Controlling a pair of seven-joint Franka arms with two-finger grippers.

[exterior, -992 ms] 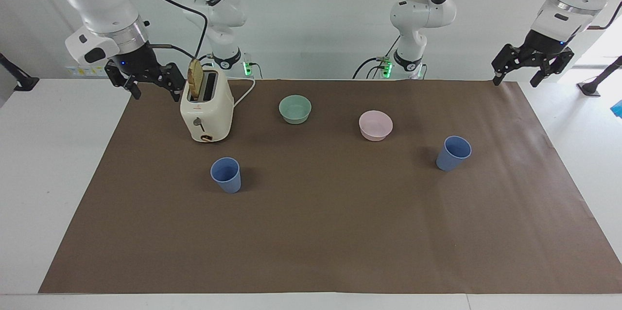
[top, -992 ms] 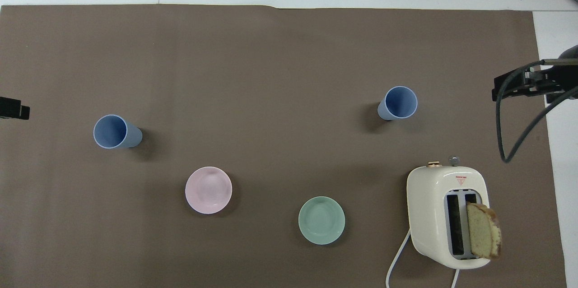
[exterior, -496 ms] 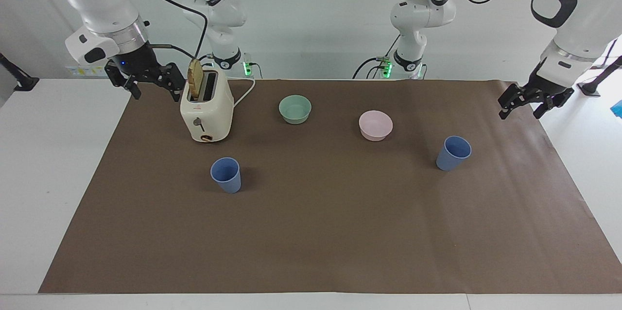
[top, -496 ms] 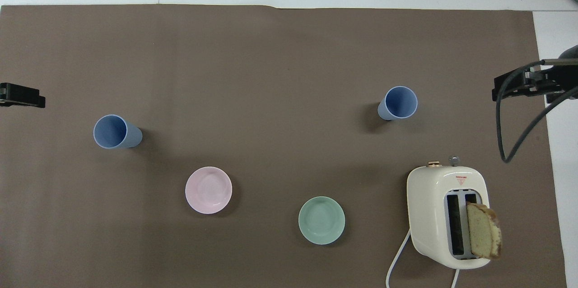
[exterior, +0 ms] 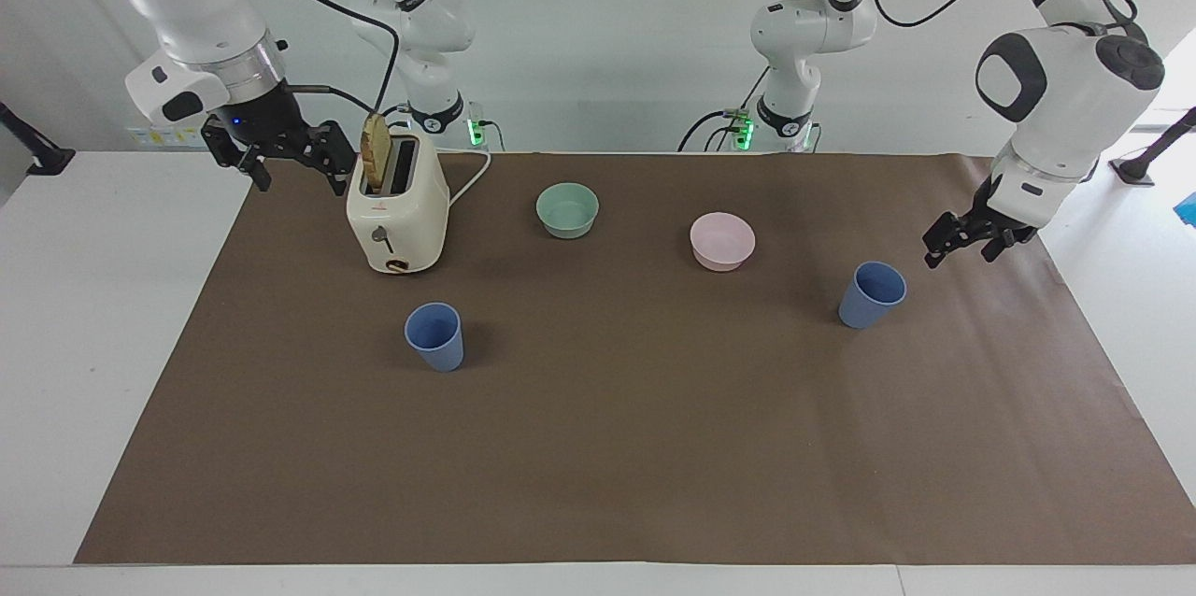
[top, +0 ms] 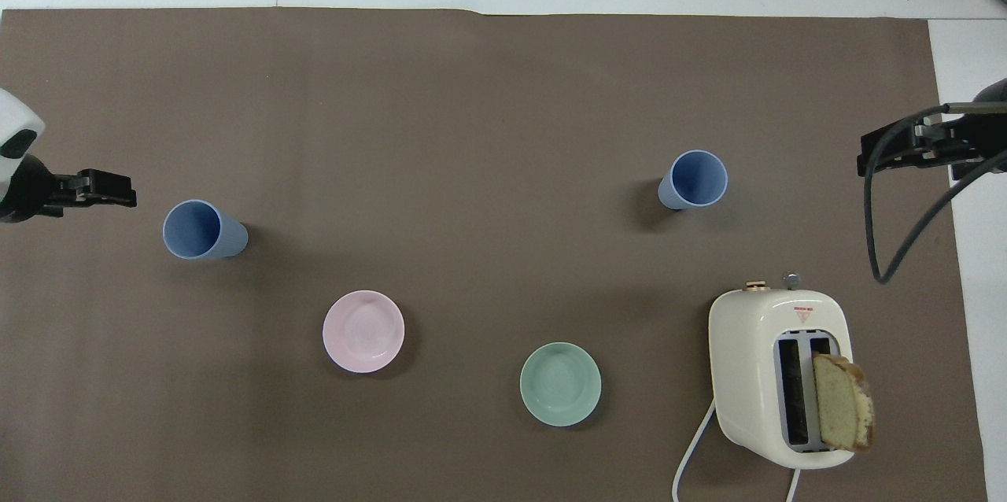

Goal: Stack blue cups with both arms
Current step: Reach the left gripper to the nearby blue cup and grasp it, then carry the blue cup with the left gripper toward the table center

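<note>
Left hand point(exterior: 958, 246) hangs open and empty just beside one blue cup point(exterior: 871, 294). Right hand point(exterior: 285, 162) waits open beside the toaster point(exterior: 397, 213), holding nothing; second blue cup point(exterior: 434, 336) stands untouched.

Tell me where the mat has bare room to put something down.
Bare: the brown mat from both blue cups out to its edge farthest from the robots. Crowded: the row nearest them, toaster, green bowl, pink bowl.
</note>
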